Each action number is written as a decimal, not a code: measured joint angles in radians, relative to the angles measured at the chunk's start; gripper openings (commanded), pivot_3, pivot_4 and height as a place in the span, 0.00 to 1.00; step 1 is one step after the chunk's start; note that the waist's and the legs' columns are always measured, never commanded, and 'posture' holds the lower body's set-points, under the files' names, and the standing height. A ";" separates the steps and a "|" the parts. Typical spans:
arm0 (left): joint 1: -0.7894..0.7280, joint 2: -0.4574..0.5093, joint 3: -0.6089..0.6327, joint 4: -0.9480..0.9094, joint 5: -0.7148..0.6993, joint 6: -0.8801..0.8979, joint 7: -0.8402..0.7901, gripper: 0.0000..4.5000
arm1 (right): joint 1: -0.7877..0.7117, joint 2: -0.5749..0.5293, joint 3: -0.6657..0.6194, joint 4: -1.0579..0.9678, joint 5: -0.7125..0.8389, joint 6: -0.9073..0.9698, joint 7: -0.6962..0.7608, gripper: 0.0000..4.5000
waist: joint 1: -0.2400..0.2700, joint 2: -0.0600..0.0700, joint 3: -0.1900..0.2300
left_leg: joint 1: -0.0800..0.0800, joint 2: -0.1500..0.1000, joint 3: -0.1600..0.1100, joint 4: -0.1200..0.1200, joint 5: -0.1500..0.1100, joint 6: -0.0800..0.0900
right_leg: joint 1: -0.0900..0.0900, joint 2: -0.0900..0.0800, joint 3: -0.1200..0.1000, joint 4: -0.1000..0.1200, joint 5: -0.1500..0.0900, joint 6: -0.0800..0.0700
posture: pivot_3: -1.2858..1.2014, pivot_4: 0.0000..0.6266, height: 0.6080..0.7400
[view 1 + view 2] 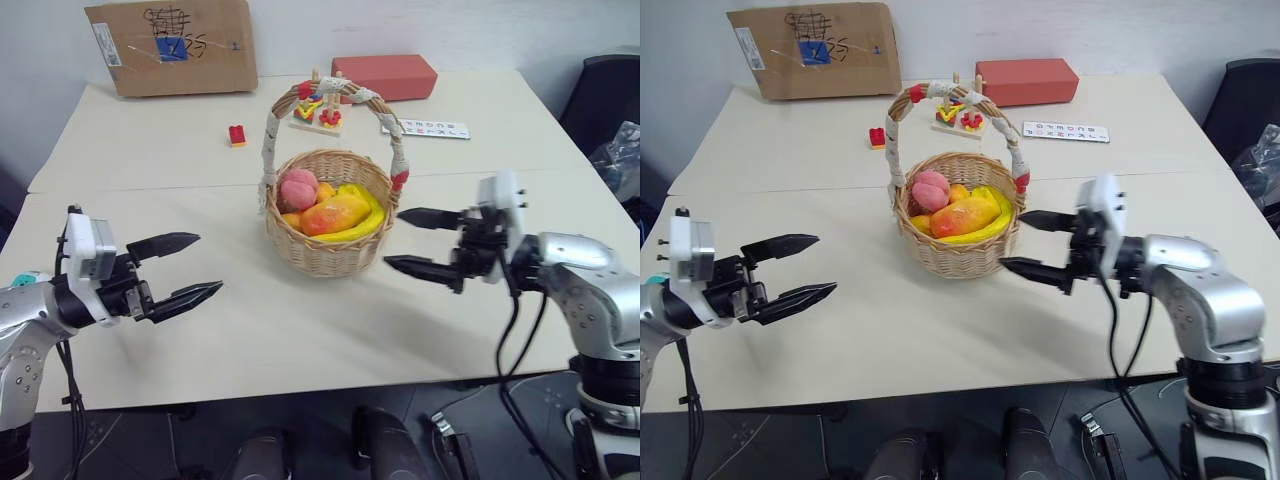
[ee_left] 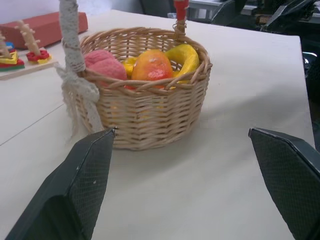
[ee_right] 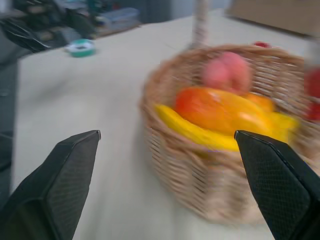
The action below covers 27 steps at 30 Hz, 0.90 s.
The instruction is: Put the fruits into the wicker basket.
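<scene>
Currently: fruits loaded in wicker basket (image 1: 330, 250) at table (image 1: 150, 150) centre

Tan woven basket, white-wrapped arched handle, contains pink-red peach (image 1: 298, 189), orange-red mango (image 1: 335, 214), yellow banana (image 1: 365, 222); left gripper (image 1: 192, 270) and right gripper (image 1: 405, 241) flank it, jaws wide apart, empty

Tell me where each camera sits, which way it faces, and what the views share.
Left and right eye views: on the head, looking down over the table; both arms show, left claw and right claw open beside the wicker basket.
Left wrist view: along the left claw at the basket, fingers in frame.
Right wrist view: along the right claw, fingers in frame.
Shared: basket holding peach, mango, banana.
</scene>
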<state>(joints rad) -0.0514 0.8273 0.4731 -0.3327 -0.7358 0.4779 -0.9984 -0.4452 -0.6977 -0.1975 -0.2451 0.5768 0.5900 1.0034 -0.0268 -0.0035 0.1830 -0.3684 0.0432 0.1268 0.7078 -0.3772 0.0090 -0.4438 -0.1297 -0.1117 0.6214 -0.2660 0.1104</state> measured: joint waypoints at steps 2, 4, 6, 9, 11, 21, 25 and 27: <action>0.001 0.000 0.001 0.000 -0.001 0.001 0.001 1.00 | -0.008 0.026 -0.021 0.052 -0.042 -0.052 -0.071 0.99 | -0.006 0.000 0.000 | 0.003 0.002 -0.001 0.000 0.000 -0.001 | 0.000 0.001 0.002 0.001 0.000 -0.001 | 0.52 0.24 1.00; 0.002 0.000 0.001 -0.001 -0.011 0.018 0.004 1.00 | -0.049 0.098 -0.015 0.098 -0.068 -0.080 -0.149 0.99 | -0.012 0.000 0.000 | 0.004 0.003 -0.001 0.000 0.001 -0.002 | 0.000 0.002 0.003 0.002 0.001 -0.001 | 0.52 0.24 1.00; 0.007 0.006 -0.003 -0.008 -0.047 0.067 0.004 1.00 | -0.099 0.165 0.007 0.129 -0.073 -0.092 -0.198 0.99 | -0.014 0.000 0.000 | 0.004 0.004 -0.001 -0.001 0.001 -0.002 | -0.001 0.003 0.003 0.003 0.001 -0.002 | 0.52 0.24 1.00; 0.019 0.015 -0.015 -0.014 -0.066 0.103 0.001 1.00 | -0.176 0.243 0.054 0.189 -0.108 -0.135 -0.249 0.99 | -0.013 0.001 0.000 | 0.003 0.003 -0.001 -0.001 0.001 -0.002 | -0.001 0.003 0.003 0.003 0.001 -0.002 | 0.52 0.24 1.00; 0.018 0.013 -0.019 -0.014 -0.067 0.103 0.001 1.00 | -0.218 0.280 0.085 0.236 -0.139 -0.164 -0.279 0.96 | -0.009 0.001 0.000 | 0.002 0.003 -0.001 -0.001 0.001 -0.002 | -0.002 0.003 0.003 0.002 0.001 -0.002 | 0.52 0.24 1.00; -0.045 -0.036 -0.021 -0.064 -0.103 0.092 0.064 1.00 | -0.292 0.334 0.116 0.348 -0.211 -0.260 -0.331 0.23 | -0.005 0.001 0.000 | -0.001 0.002 -0.002 -0.001 0.001 -0.002 | -0.001 0.002 0.001 0.002 0.001 -0.002 | 0.52 0.24 1.00; -0.076 -0.054 -0.052 -0.075 -0.103 0.087 0.074 1.00 | -0.243 0.294 0.080 0.271 -0.173 -0.198 -0.343 0.07 | 0.001 0.001 0.000 | -0.001 0.002 -0.002 -0.001 0.002 -0.002 | -0.001 0.002 0.000 0.002 0.001 -0.002 | 0.52 0.24 1.00; -0.102 -0.073 -0.080 -0.066 -0.101 0.080 0.074 1.00 | -0.221 0.271 0.047 0.228 -0.147 -0.148 -0.368 0.07 | 0.005 0.001 0.000 | -0.002 0.001 -0.002 0.000 0.002 -0.002 | -0.001 0.001 0.000 0.002 0.001 -0.002 | 0.52 0.24 1.00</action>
<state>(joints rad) -0.1535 0.7548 0.3935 -0.3982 -0.8366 0.5576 -0.9240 -0.6662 -0.4268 -0.1509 -0.0174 0.4303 0.4420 0.6351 -0.0219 -0.0030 0.1832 -0.3701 0.0446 0.1247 0.7082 -0.3754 0.0074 -0.4448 -0.1286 -0.1117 0.6236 -0.2652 0.1085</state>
